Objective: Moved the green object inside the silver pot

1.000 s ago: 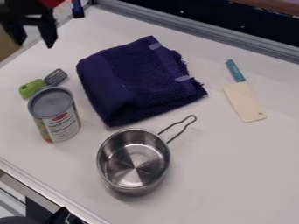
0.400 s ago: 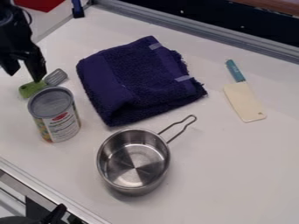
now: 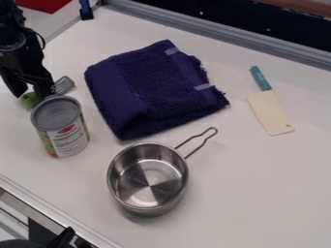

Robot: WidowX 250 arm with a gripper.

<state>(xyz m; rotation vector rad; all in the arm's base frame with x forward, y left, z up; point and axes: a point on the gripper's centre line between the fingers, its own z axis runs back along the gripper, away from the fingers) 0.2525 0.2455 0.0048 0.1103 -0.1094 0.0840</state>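
While fingers (image 3: 46, 86) gape, hand (image 3: 32, 95) hangs — perhaps touching spatula (image 3: 64, 85).

We see the end effector (image 3: 32, 93) at the left, its fingers parted, over the green spatula (image 3: 29, 100) on the surface (image 3: 246, 193). Near it we have an upright can (image 3: 67, 138). A folded towel (image 3: 152, 87) lies beyond the upright pot (image 3: 148, 181), whose handle points upper right. Farther right, we see a pale-bladed knife (image 3: 270, 112).
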